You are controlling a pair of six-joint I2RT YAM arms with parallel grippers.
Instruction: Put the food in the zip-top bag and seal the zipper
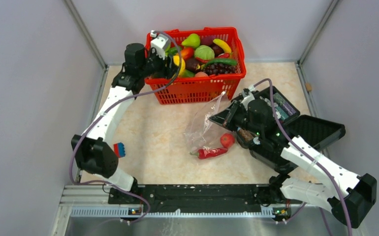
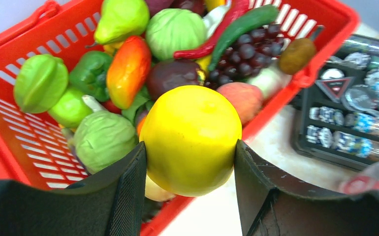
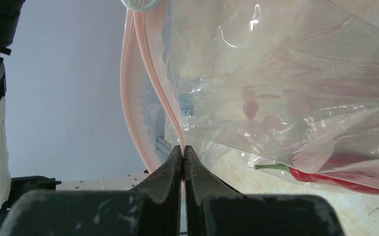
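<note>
My left tool (image 2: 190,162) is clenched on the yellow lemon (image 2: 192,123), one finger pressed on each side of it. I hold it over the left part of the red basket (image 1: 197,91), at the upper centre of the top view. The rest of the toy fruit and vegetables are piled in the basket below it.

My right tool (image 3: 183,150) is pinched tight on the zipper (image 3: 150,88), its two black tips closed together with the pink strip caught between them. From that grip the zip-top bag (image 1: 205,123) hangs down toward the middle of the surface (image 1: 153,137), its mouth edge lifted and its lower end lying flat. At that lower end the red chili (image 1: 212,153) and the red tomato (image 1: 227,140) show through the clear plastic, side by side. The open black case (image 1: 320,130) sits to the right of the bag.
</note>
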